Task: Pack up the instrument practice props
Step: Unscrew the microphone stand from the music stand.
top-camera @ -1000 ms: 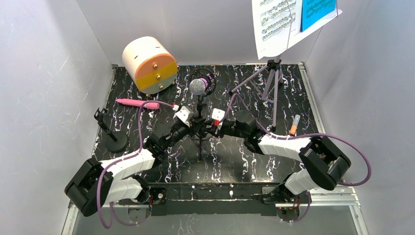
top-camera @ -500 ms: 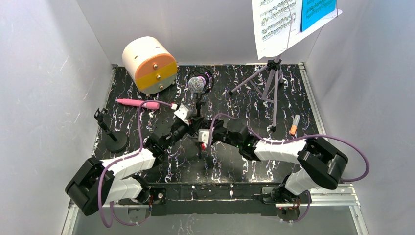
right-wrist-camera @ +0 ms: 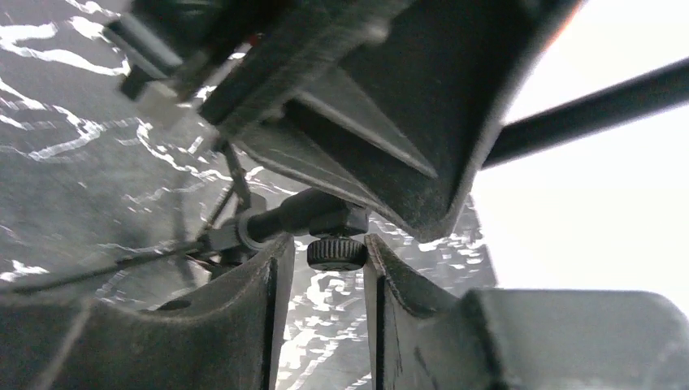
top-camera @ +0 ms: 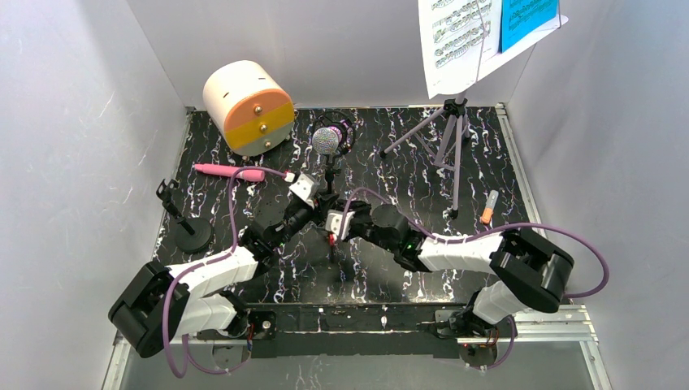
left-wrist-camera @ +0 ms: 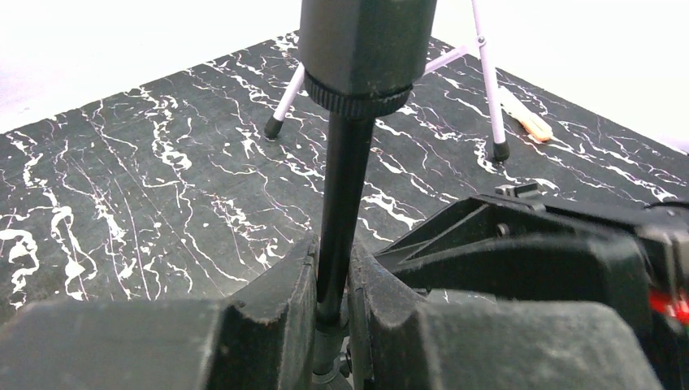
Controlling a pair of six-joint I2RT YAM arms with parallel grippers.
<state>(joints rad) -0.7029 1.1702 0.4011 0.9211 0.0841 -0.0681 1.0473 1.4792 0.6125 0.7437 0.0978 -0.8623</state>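
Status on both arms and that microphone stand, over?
Left gripper shut on mic stand pole. Right gripper open around its knob. Nothing in the way.

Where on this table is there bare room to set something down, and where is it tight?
Bare table: the strip between the black mic tripod and the near edge, and the patch between the silver-headed microphone and the legs of the lilac music rack. Crowded: the centre, where left pincer and right pincer meet at that tripod.
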